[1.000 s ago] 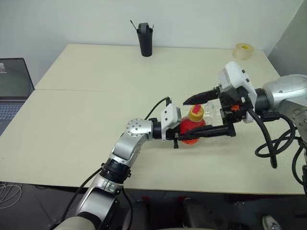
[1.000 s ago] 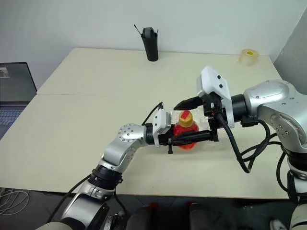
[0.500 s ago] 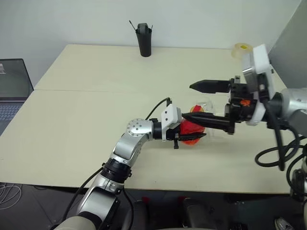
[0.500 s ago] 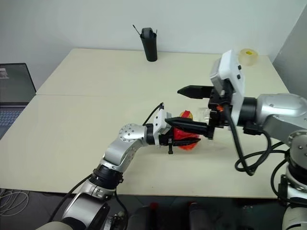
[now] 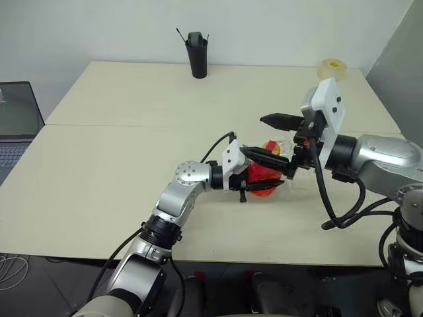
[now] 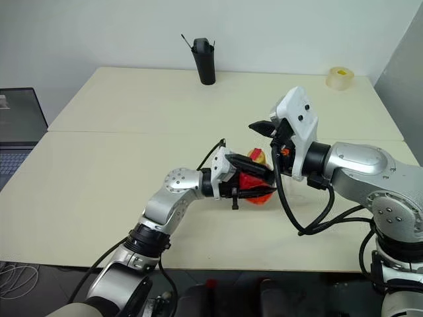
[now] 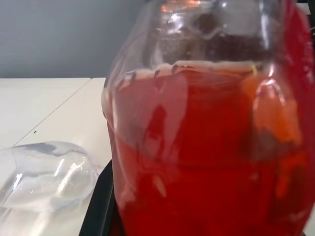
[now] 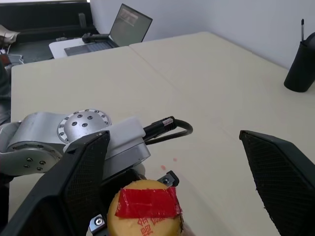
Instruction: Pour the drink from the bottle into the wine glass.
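Note:
My left gripper (image 5: 269, 183) is shut on the bottle (image 5: 260, 174), holding it upright just above the table. The bottle's clear rounded body is largely full of the red drink (image 7: 197, 162). Its yellow cap with red tape (image 8: 145, 212) shows from above in the right wrist view. My right gripper (image 5: 252, 135) is open and reaches in from the right. One black finger (image 8: 81, 177) stands on each side of the cap, and neither touches it. The wine glass (image 7: 44, 172) is a clear bowl close beside the bottle.
A tall black holder (image 5: 197, 56) stands at the far edge of the beige table (image 5: 119, 165). A roll of tape (image 5: 335, 66) lies at the far right corner. A laptop (image 5: 13, 122) sits off the table's left side.
My right gripper, still open, swung up and off to the right, then came back in around the cap, turned to a new angle. The left gripper and bottle stayed put.

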